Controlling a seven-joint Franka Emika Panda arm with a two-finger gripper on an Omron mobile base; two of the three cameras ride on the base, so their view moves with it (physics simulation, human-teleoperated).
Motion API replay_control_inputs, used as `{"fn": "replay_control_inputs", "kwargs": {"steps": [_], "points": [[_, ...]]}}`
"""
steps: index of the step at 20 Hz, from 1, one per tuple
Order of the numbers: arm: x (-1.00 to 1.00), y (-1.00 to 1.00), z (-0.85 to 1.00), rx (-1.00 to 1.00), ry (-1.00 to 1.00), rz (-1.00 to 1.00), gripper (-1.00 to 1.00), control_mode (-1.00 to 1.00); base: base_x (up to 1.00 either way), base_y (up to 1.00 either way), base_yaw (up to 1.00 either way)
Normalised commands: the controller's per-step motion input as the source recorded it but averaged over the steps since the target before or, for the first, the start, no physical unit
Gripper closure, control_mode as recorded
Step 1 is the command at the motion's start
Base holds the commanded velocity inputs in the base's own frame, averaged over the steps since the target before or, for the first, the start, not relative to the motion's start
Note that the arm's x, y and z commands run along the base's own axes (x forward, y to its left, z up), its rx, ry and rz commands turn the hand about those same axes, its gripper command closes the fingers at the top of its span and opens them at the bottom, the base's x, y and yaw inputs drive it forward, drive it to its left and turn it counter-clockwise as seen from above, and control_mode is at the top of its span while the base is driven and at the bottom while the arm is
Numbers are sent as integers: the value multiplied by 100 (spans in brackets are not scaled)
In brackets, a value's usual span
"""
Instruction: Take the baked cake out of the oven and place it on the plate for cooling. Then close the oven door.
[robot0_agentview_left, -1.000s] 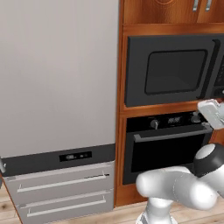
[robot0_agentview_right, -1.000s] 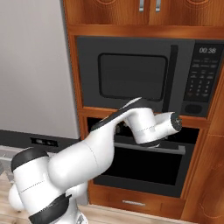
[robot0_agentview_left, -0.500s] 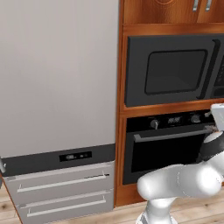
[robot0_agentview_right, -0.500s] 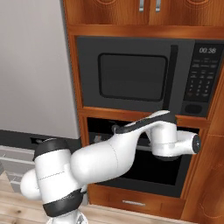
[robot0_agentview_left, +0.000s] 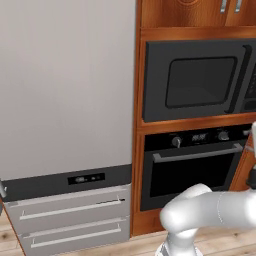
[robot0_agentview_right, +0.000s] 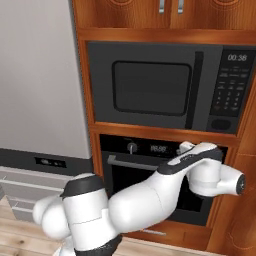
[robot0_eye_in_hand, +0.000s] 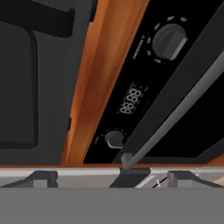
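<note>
Arm shift: since a second ago the forearm has swung rightward across the oven (robot0_agentview_right: 150, 150) front; in the left base view the wrist that hung before the oven's right end has slid off the right edge, and the white elbow now lies low.
Camera: the refrigerator (robot0_agentview_left: 65, 90) and microwave (robot0_agentview_right: 150, 85) sit where they did, so the base has not driven; only the arm moved.
Pincer: the pincer (robot0_eye_in_hand: 109, 177) stands wide open and empty, its two dark tips low in the hand view, close to the oven's face.
Hand's sight: rolled view of the control strip, with a knob (robot0_eye_in_hand: 168, 40), the digital display (robot0_eye_in_hand: 131, 101), a second knob (robot0_eye_in_hand: 114, 139) and the silver bar handle (robot0_eye_in_hand: 175, 116) running slantwise.
Oven door: the oven door (robot0_agentview_left: 192, 175) is shut flush, handle untouched; the cake is presumably behind the dark glass.
Plate: cannot tell where it is.
Meaning for task: likely lining up on the handle; opening is not yet done, so the task is at its start.
Edges: wooden shelf between microwave and oven lies just above the handle; cabinet upright just beside the oven's right end.
Open room: clear floor before the door for it to drop, though the arm's own elbow crosses there.
</note>
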Motion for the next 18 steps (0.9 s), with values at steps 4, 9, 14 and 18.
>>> {"fn": "replay_control_inputs", "kwargs": {"steps": [4, 9, 14, 18], "points": [[10, -8, -40, 11, -1, -13, -100, -100, 0, 0, 0], [11, 1, -41, 9, 0, -19, -100, -100, 0, 0, 0], [8, 4, -41, 7, 0, -20, -100, -100, 0, 0, 0], [14, 24, -38, 1, 0, -21, -100, -100, 0, 0, 0]]}}
